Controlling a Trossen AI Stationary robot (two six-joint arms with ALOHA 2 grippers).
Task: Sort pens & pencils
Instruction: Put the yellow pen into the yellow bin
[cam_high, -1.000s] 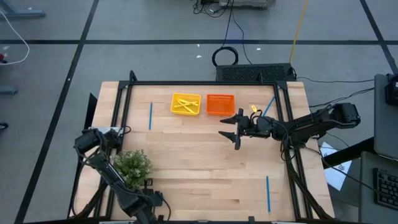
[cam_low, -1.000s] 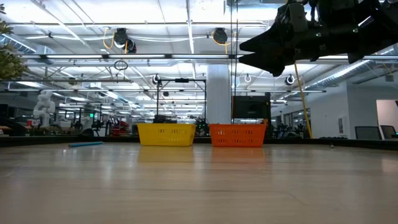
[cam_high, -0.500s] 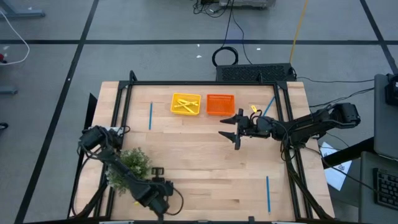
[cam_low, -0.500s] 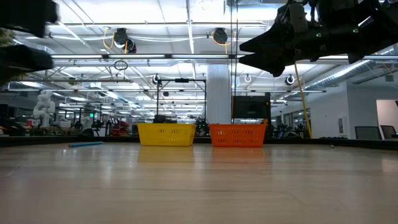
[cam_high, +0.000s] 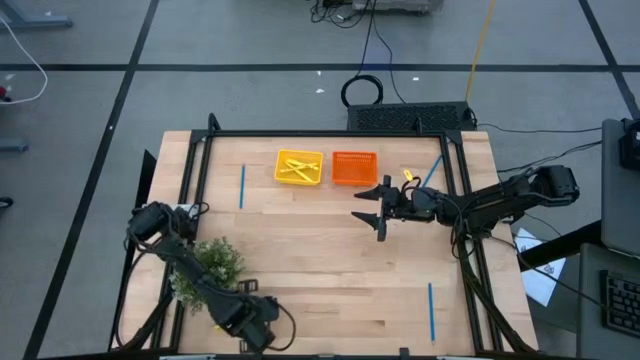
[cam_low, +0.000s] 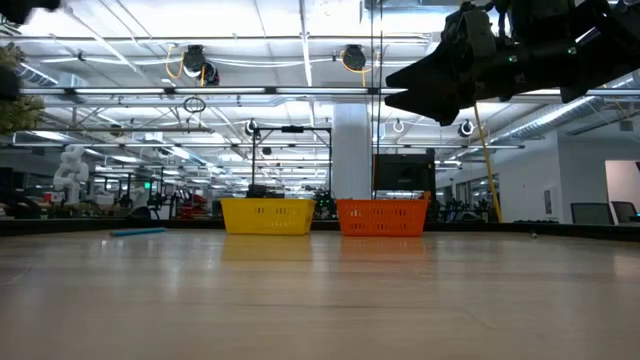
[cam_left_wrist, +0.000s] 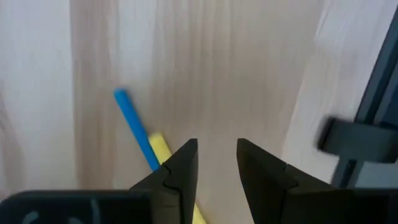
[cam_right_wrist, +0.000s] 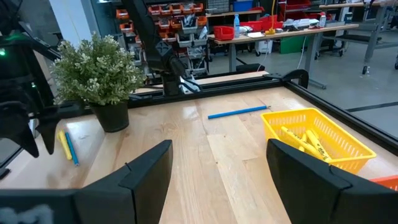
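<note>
My left gripper (cam_high: 252, 320) hangs open near the table's near left corner, pointing down, with bare wood between its fingers (cam_left_wrist: 217, 155). A blue stick (cam_left_wrist: 132, 126) and a yellow stick (cam_left_wrist: 160, 147) lie side by side on the table just beside one finger. My right gripper (cam_high: 362, 205) waits open above the table's middle right, level, holding nothing. Other blue sticks lie flat at the far left (cam_high: 242, 186), the near right (cam_high: 431, 310) and the far right (cam_high: 432, 170). The yellow tray (cam_high: 282, 167) holds yellow sticks, next to the orange tray (cam_high: 354, 167).
A potted green plant (cam_high: 210, 262) stands close behind my left arm, near the table's left side. A dark frame rail (cam_high: 330, 133) runs around the table's edges. Bare wood lies between the two arms in the table's middle.
My left gripper has moved a little toward the table's right edge, rising slightly. The plant shows less fully than a second ago. My right gripper has kept still.
</note>
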